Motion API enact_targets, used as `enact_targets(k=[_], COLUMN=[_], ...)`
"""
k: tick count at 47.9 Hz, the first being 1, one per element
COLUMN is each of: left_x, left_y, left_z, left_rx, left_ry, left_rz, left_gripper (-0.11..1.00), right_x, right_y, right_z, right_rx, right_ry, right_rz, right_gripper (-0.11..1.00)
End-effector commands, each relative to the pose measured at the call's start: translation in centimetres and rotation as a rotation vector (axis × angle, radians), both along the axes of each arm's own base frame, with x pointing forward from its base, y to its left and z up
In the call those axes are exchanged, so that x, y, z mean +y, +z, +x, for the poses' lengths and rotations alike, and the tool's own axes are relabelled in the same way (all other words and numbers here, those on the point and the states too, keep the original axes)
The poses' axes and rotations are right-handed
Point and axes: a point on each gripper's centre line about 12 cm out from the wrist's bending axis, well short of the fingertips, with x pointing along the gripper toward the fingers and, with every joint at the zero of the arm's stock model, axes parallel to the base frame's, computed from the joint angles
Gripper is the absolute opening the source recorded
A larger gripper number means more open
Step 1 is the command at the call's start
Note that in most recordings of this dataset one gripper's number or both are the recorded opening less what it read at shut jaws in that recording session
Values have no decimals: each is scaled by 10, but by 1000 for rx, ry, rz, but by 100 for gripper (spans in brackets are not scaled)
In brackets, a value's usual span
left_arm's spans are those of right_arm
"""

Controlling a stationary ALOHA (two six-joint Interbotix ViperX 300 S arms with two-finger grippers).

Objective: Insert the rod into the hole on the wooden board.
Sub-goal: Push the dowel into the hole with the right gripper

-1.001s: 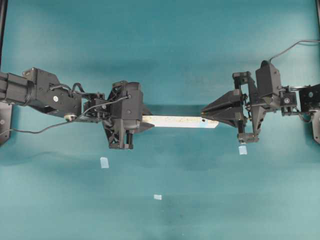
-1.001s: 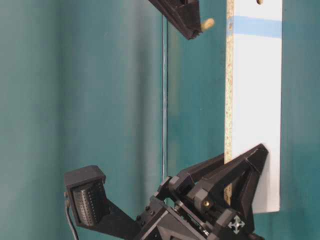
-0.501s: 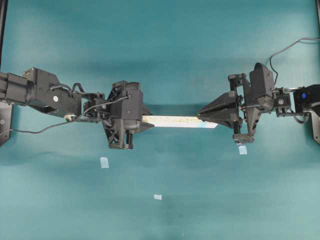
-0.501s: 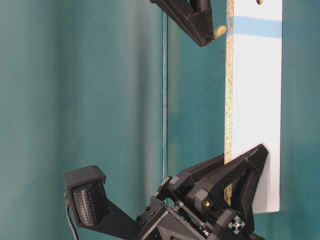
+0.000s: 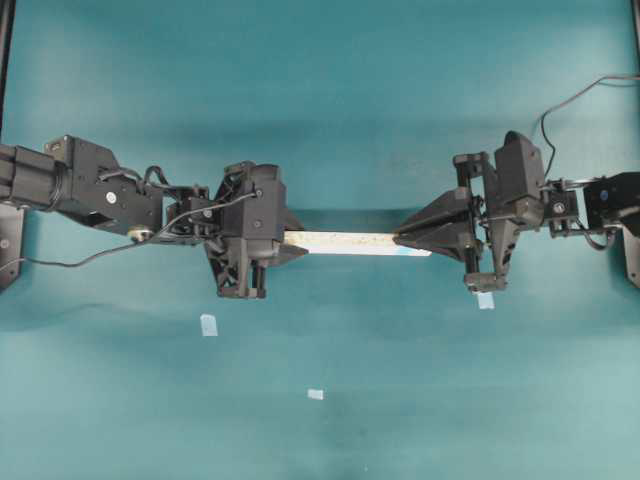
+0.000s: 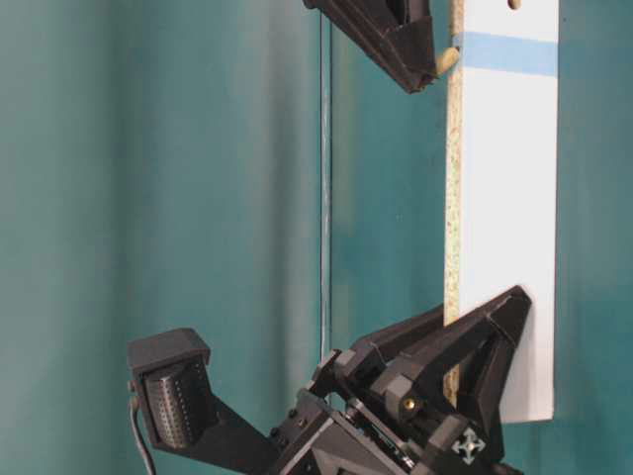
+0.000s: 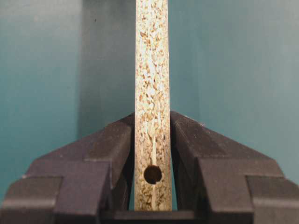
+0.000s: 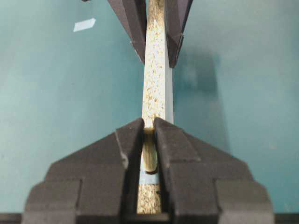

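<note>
Holding: left gripper [image 7: 152, 154] has its jaws closed against both faces of the wooden board [image 5: 345, 241], at the end with the plain dark hole [image 7: 153, 174].
Board: it stands on edge on the table [image 5: 330, 90], narrow speckled edge turned up, running between the two arms; in the table-level view [image 6: 504, 218] its broad white face shows with a light-blue band [image 6: 509, 53] across it near the far end.
Right gripper: right gripper [image 8: 149, 140] is nearly shut, its jaws pinching the rod [image 8: 149, 156], a short cream dowel.
Rod: its free tip [image 6: 447, 60] pokes out of the fingers and meets the board's speckled edge right at the blue band; whether it has entered the hole there is not clear, since the fingers hide that spot.
Surface: teal cloth over the whole table, softly creased, with three small pale-blue tape squares [image 5: 209, 325], [image 5: 315, 394], [image 5: 485, 300] lying well apart beside the board.
Room: only the teal backdrop and a thin dark vertical line [image 6: 324, 198] behind the arms.
</note>
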Motion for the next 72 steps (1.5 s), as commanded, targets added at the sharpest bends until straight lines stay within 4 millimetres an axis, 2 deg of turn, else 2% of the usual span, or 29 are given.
enact_targets(k=[1, 34, 52, 72], left_x=[-2, -1, -1, -1], left_y=[6, 6, 6, 7], left_z=[2, 2, 2, 3], left_rx=[-14, -15, -15, -19], left_ry=[-1, 2, 2, 15], left_rz=[-5, -6, -6, -21], left_gripper=[32, 32, 32, 32], right_x=[1, 2, 3, 13], right_y=[3, 1, 3, -2], right_z=[3, -3, -17, -18], right_rx=[-20, -6, 4, 47], right_ry=[4, 4, 4, 38], right_rz=[-1, 1, 2, 0], right_gripper=[10, 10, 10, 10])
